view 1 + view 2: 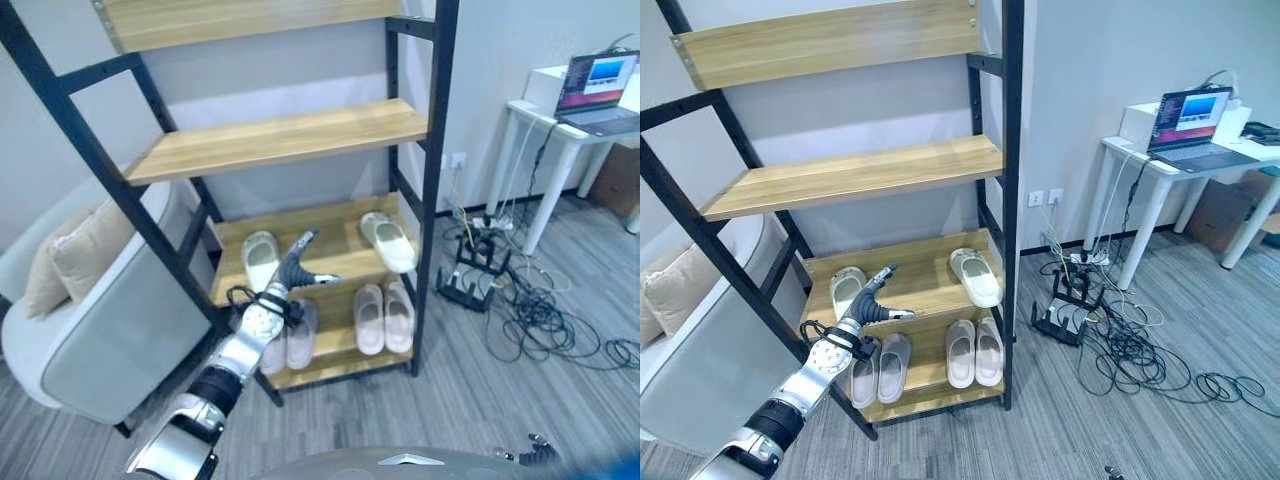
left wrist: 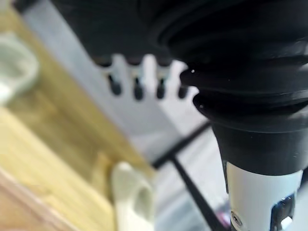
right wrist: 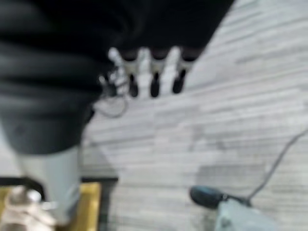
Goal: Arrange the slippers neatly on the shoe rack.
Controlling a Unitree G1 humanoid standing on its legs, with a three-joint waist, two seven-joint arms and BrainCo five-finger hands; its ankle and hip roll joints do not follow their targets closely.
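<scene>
while the left hand [image 1: 868,300] is held out with straight, spread fingers in front of the shoe rack [image 1: 1012,180], nothing is gripped by it. two pale slippers are seen apart on the second-lowest shelf: one [image 1: 845,290] just beside the hand, one [image 1: 975,276] at the right end, overhanging the front edge. two pairs [image 1: 974,352] are lined up on the bottom shelf. the right hand [image 3: 144,65] is seen over the grey floor [image 3: 231,120], fingers straight, holding nothing

slippers [image 1: 385,317] on shoe rack [image 1: 300,135], table [image 1: 545,125] right
</scene>
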